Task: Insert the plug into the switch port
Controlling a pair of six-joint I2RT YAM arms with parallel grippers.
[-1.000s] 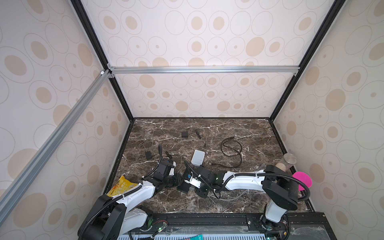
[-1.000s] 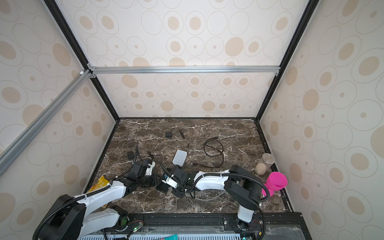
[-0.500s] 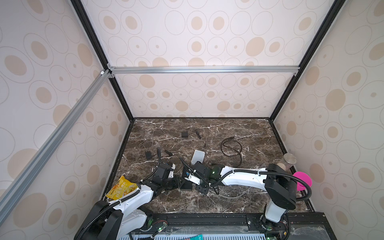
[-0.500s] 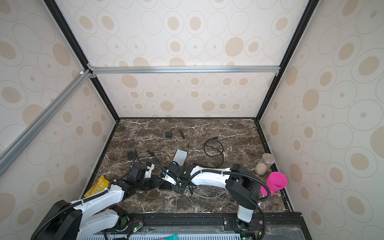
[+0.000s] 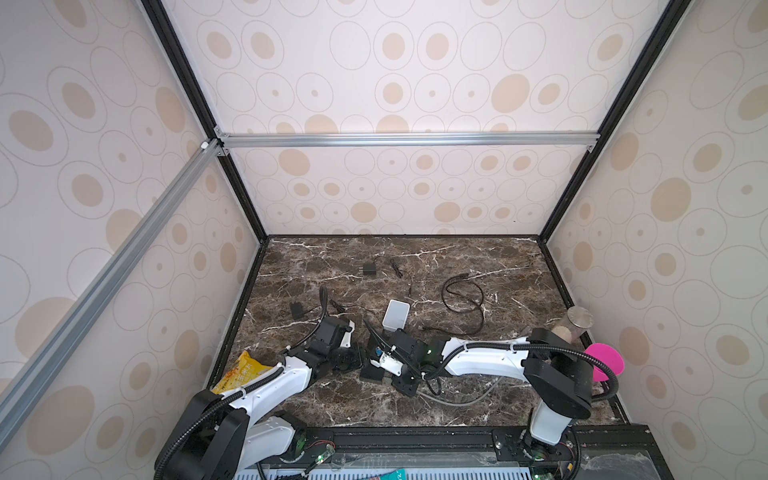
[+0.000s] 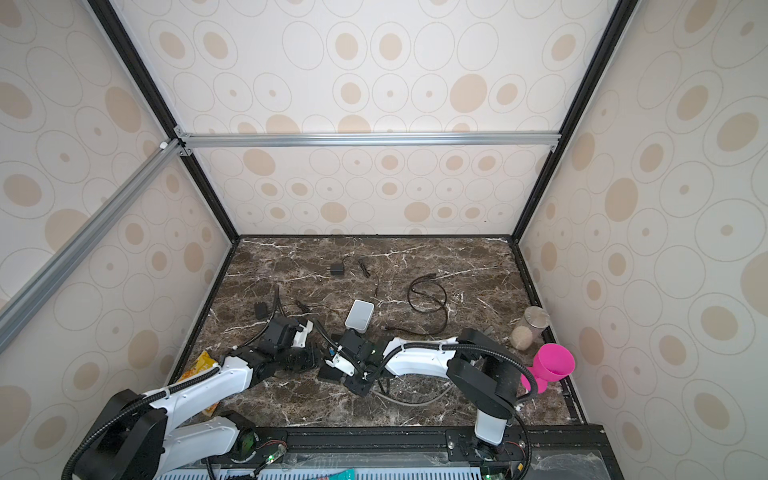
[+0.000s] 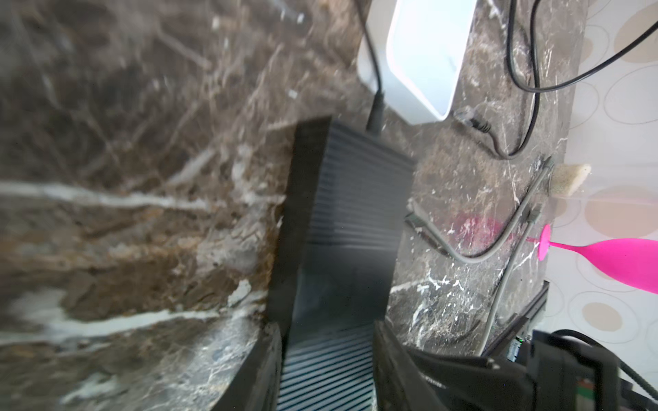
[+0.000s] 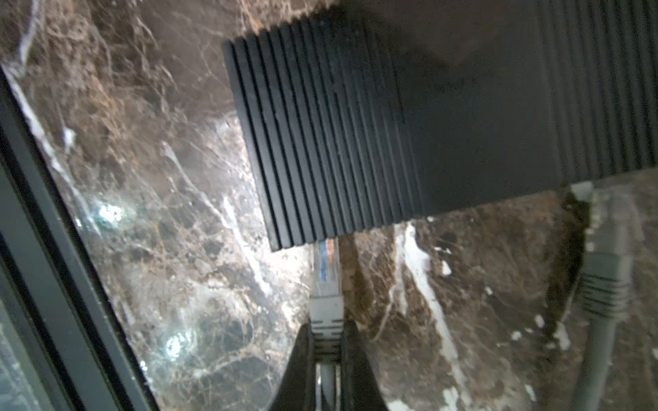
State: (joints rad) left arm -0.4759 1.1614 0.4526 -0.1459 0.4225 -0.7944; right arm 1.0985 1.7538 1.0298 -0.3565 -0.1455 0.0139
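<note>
The right gripper (image 8: 327,329) is closest to the robot's side, and it is clamped on the grey boot of the plug (image 8: 325,274). The plug lies low over the marble table (image 8: 160,249). Its clear front end, with coloured wires inside, reaches one long edge of the switch (image 8: 391,124), close to a corner. Whether it sits in a port, I cannot tell. Further along this same edge of the switch, a second grey cable (image 8: 601,295) meets the housing.

The switch is a black ribbed box that lies flat on the table between the two arms. The left gripper (image 7: 325,334) stands at one end of the switch with one finger on each side of the housing, so the jaws are apart. Whether they press on the switch, I cannot tell. At the opposite end of the switch a black cable (image 7: 375,103) joins it.

Left of the switch lies a yellow packet (image 5: 245,370), and well to the right of it stands a pink cup (image 5: 604,361). Just beyond the switch is a white box (image 5: 396,314). Further beyond the switch, to the right, lies a loop of black cable (image 5: 461,299). Far beyond the switch sits a small black adapter (image 5: 369,270).
</note>
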